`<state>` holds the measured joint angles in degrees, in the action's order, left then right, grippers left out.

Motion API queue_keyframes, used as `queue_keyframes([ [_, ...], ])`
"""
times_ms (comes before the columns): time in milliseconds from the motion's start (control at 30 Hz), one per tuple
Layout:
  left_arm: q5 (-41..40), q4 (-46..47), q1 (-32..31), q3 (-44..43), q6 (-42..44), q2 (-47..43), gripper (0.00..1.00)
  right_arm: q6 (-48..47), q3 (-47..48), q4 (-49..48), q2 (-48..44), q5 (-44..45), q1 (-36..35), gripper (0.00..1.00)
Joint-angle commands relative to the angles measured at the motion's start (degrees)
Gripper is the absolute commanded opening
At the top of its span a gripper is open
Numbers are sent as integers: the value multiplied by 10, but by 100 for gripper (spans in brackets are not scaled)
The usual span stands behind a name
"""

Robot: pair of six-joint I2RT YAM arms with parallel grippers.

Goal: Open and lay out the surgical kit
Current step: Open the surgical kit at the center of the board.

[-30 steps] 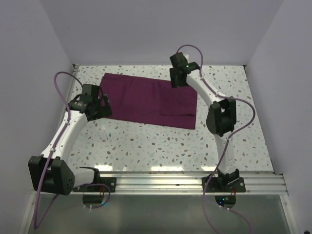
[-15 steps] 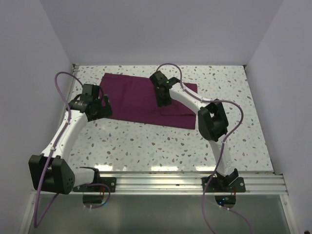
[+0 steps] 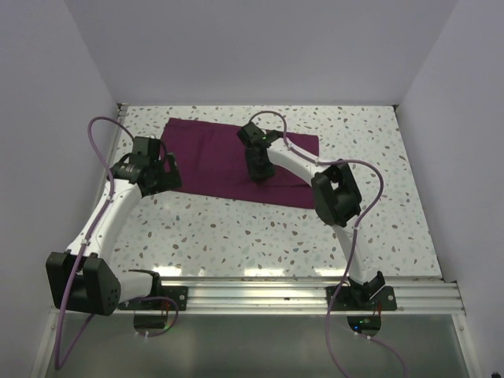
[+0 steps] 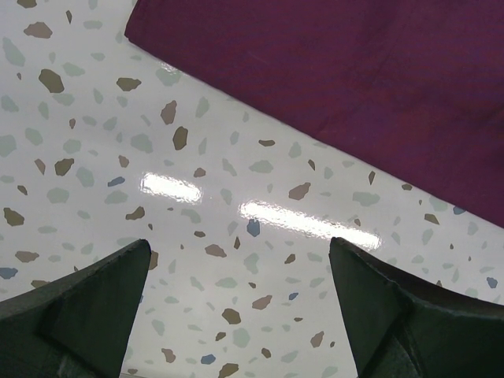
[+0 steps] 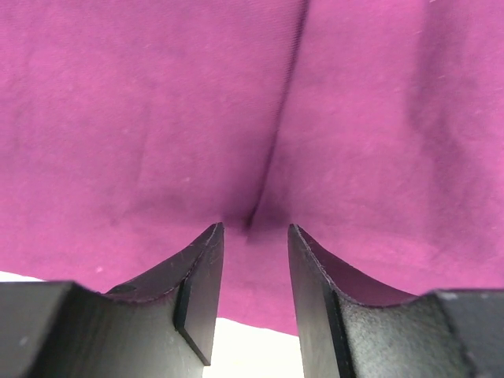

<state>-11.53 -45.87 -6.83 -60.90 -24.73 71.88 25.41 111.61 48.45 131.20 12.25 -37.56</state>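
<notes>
The right fingers [image 5: 197, 276] are close together but not quite shut. Their tips press down on the cloth wrap [image 5: 157, 118], right where a fold line runs up it. The cloth bunches a little between the tips, but it is hard to tell if they have really pinched it.

A second ago these fingers were wide apart, up over the far right corner of the wrap. Now they have come down near the middle of it, close to its near edge, and have closed most of the way. This looks like the very start of opening the kit: getting hold of a flap so it can be pulled back.

The left fingers [image 4: 94, 307] are spread as wide as they go and hold nothing. They hang over the speckled bench [image 3: 236, 228], just beside the left edge of the wrap, and have not moved.

The wrap is still folded flat at the back of the bench. No tray or tools can be seen. The right arm's own elbow hangs over the right end of the wrap.
</notes>
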Motion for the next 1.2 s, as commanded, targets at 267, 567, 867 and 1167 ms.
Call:
queue_keyframes([
  [267,5,30,-2,-1,-2,6,100,5,16,11,5,22,-8,40],
  [567,-1,24,-2,-2,4,8,100,-6,26,17,43,37,-7,25],
  [867,0,29,-1,-4,4,10,100,-15,31,47,1,52,-7,5],
  [1167,6,43,-1,-9,2,12,100,-32,84,108,-52,75,-8,0],
])
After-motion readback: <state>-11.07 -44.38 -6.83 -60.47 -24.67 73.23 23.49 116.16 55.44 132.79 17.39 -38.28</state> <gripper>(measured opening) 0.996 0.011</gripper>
